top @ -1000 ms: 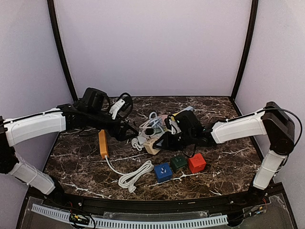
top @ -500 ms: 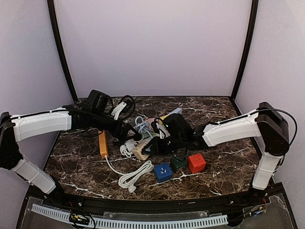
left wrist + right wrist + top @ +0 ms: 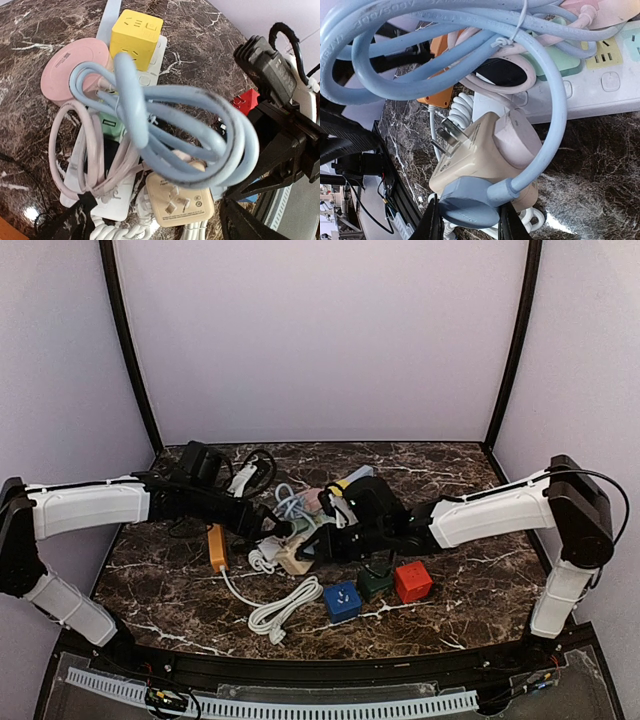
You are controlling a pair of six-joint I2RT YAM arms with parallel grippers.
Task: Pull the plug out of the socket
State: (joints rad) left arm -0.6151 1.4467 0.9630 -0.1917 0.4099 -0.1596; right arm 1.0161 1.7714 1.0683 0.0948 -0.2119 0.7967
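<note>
Since left arm dropped and reached inward over past second, left gripper (image 3: pixel 155 222) brackets beige cube socket (image 3: pixel 180 202), fingers spread, gripping nothing. Socket cluster shifted toward 9 o'clock on dark marble table (image 3: pixel 480 565). Right gripper (image 3: pixel 470 222) enters from 3 o'clock, fingers clamped on pale blue rounded plug (image 3: pixel 467 205). Plug sits against cube's 6 o'clock face, near table centre.

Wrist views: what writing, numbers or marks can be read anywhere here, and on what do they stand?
"500V", upside down, at the end of a longer print along the blue cable; the rest is unclear.
Small grey print on the face of the beige adapter: too small to read.
Blue plug in the right hand: no marking shows.
Top view: nothing readable.
</note>
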